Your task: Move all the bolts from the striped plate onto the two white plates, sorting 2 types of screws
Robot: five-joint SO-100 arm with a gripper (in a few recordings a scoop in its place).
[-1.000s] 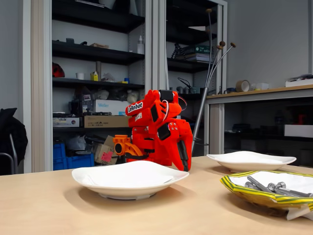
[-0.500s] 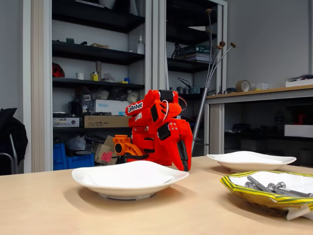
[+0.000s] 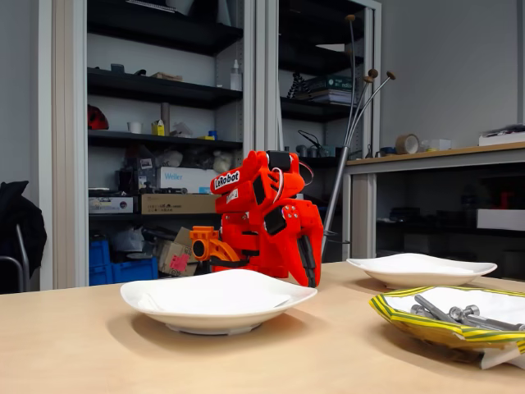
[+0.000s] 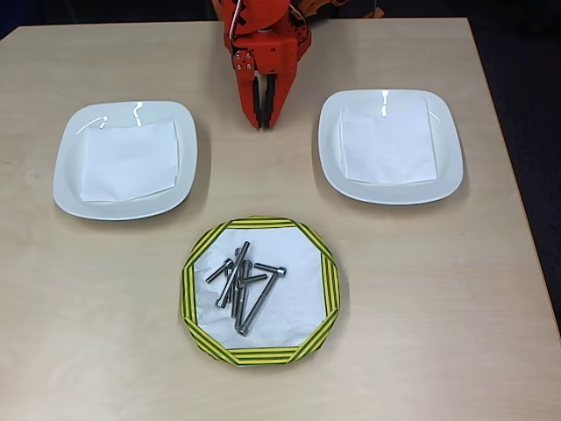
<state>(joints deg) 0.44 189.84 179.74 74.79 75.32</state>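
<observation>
Your gripper (image 4: 261,123) is closed and empty; the bolts (image 4: 242,285) lie piled on the striped plate (image 4: 326,289) well ahead of it.

- The overhead view looks straight down on the table (image 4: 412,298), with the arm (image 4: 261,44) at its top edge.
- The fixed view sits low, about tabletop height, seemingly near the table's front edge, facing the arm (image 3: 267,217) and shelves (image 3: 156,82) behind.
- Both views share the striped plate (image 4: 197,294) (image 3: 426,327), the two white plates (image 4: 70,189) (image 3: 205,316) and the arm.
</observation>
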